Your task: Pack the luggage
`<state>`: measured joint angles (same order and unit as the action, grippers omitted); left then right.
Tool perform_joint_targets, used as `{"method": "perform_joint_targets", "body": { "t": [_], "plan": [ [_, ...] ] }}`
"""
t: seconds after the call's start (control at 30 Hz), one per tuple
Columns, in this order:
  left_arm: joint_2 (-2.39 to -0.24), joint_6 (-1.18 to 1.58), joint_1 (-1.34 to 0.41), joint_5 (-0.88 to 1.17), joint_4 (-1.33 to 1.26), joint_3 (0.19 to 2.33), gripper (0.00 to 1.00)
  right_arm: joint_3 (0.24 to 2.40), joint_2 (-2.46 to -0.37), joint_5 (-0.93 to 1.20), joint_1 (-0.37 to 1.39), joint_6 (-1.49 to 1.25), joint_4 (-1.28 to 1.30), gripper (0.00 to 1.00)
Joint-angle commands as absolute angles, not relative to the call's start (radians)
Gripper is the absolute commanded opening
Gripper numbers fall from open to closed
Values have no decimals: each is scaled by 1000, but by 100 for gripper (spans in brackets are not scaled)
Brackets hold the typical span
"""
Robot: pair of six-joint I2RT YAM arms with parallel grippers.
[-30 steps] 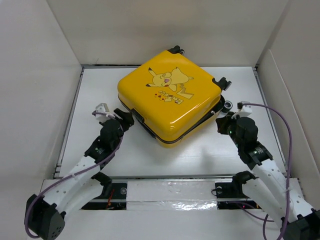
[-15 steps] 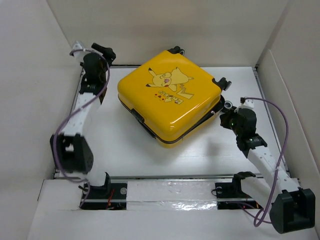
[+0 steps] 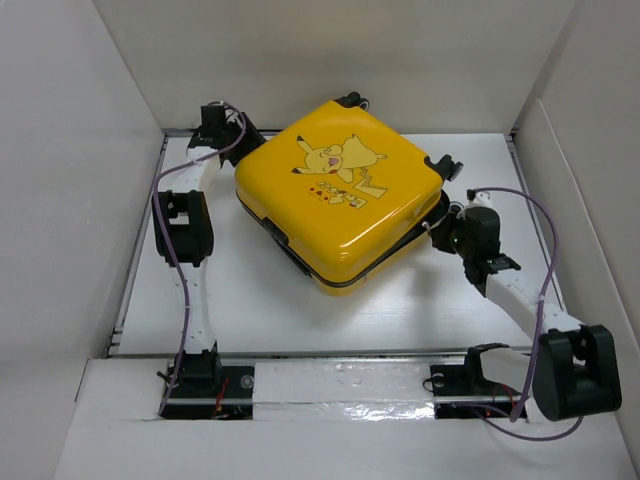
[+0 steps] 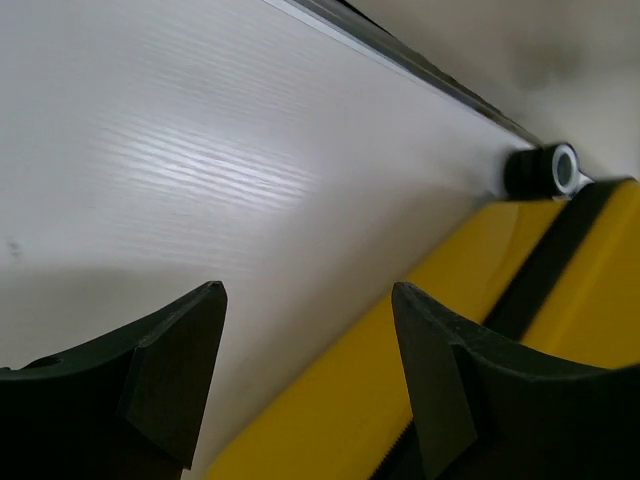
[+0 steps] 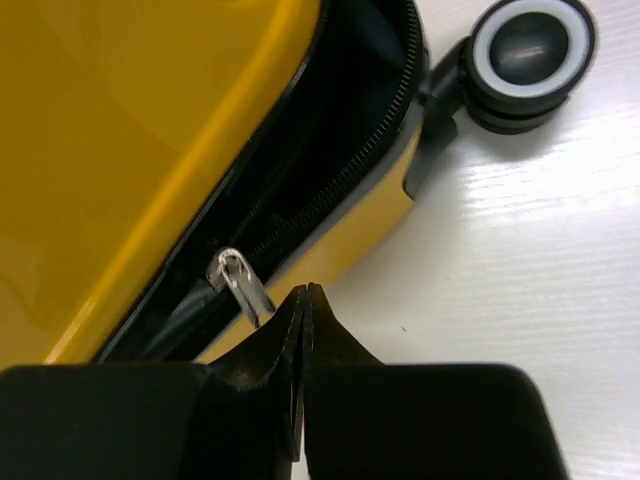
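The luggage (image 3: 340, 195), a yellow hard-shell suitcase with a Pikachu print, lies flat mid-table with its lid down and a dark gap along its right edge. My left gripper (image 3: 242, 135) is open at the case's far left corner. In the left wrist view the gripper (image 4: 307, 295) is empty, with the yellow shell (image 4: 400, 400) between and below its fingers. My right gripper (image 3: 441, 232) is at the case's right corner. In the right wrist view it (image 5: 304, 292) is shut with nothing between the tips, just right of the silver zipper pull (image 5: 240, 282).
A black-and-white wheel (image 5: 530, 48) sticks out next to my right gripper. Another wheel (image 4: 555, 170) shows beyond my left gripper. White walls close in the table on the left, back and right (image 3: 80, 200).
My left arm has swung from the case's near left side, up along the left wall, to its far left corner. My right gripper has moved closer to the case's right corner.
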<state>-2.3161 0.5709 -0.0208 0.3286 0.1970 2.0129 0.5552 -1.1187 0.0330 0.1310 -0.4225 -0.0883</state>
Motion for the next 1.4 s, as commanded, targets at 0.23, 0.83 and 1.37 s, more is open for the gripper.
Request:
{"method": "perform_joint_targets", "body": {
  "t": [0.23,0.83,1.37],
  "plan": [
    [-1921,797,-69,486,-507,1222,61,785,-1422,273,166,-361,-281,1],
    [-1482,942,66,74,-339,1141,80,525,-1243,248,167,-434,-225,42],
    [-489,773,-121,-146,-2,485,0,382,-1026,224,186,-403,-202,2]
  ]
}}
